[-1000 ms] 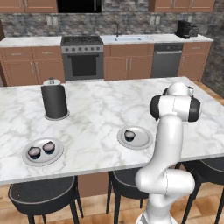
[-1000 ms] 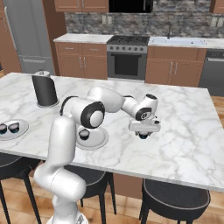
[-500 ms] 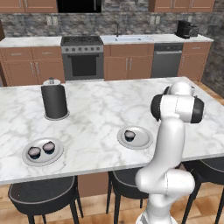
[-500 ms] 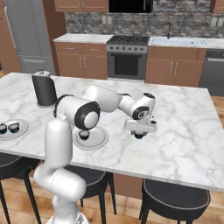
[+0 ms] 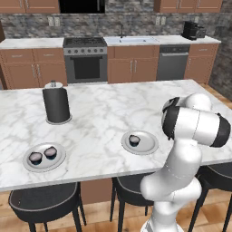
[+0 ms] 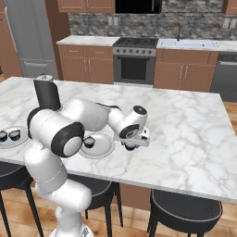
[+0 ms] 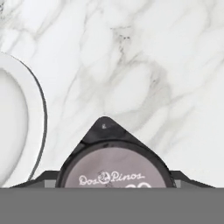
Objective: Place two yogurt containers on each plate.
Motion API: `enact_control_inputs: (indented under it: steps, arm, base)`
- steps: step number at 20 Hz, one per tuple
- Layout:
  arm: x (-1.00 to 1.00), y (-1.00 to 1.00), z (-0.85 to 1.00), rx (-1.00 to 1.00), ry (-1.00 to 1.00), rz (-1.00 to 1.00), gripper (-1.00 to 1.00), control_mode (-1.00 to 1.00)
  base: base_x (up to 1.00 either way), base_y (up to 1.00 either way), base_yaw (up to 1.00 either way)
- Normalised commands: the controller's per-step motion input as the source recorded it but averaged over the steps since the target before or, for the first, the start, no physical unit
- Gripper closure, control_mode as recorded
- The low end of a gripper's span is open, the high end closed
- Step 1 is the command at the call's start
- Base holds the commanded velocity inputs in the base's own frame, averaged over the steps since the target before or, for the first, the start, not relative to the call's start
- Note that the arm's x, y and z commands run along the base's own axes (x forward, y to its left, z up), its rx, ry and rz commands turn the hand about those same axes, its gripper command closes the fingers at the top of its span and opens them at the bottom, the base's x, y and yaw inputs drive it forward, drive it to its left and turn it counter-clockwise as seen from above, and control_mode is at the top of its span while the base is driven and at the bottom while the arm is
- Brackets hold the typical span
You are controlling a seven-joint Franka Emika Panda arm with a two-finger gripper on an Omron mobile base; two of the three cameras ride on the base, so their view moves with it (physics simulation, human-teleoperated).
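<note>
A: In the left base view, what do we have?
B: We see two yogurt containers (image 5: pixel 36 157) (image 5: pixel 50 152) on the left plate (image 5: pixel 27 164), and one container (image 5: pixel 134 140) on the near plate (image 5: pixel 148 146). The black cylinder (image 5: pixel 56 104) stands on the marble counter (image 5: pixel 104 113).

A: And the right base view?
B: We find the gripper (image 6: pixel 131 146) low over the counter just right of the near plate (image 6: pixel 103 147) (a dark cup (image 6: pixel 131 146) sits under it).

A: The hand view?
B: We see that cup's pale lid (image 7: pixel 114 168) between the fingers (image 7: pixel 40 180), held closed on it, the plate rim (image 7: pixel 40 109) to its left.
</note>
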Motion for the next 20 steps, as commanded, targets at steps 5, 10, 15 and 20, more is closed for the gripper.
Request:
enact_control_inputs:
  steps: [5,10,15,20]
  arm:
    - [0.02,0.83,0.32,-0.16,-0.08,-0.20,1.00,-1.00]
    - [0.19,0.59,0.25,-0.12,0.03,-0.19,1.00,-1.00]
    - [0.36,0.13,0.04,0.00,0.09,-0.10,1.00,-1.00]
    - [0.12,0.21,0.00,0.00,0.08,-0.06,1.00,-1.00]
  base:
    - [0.00,0.00,0.00]
    - [0.00,0.00,0.00]
    - [0.00,0.00,0.00]
    - [0.00,0.00,0.00]
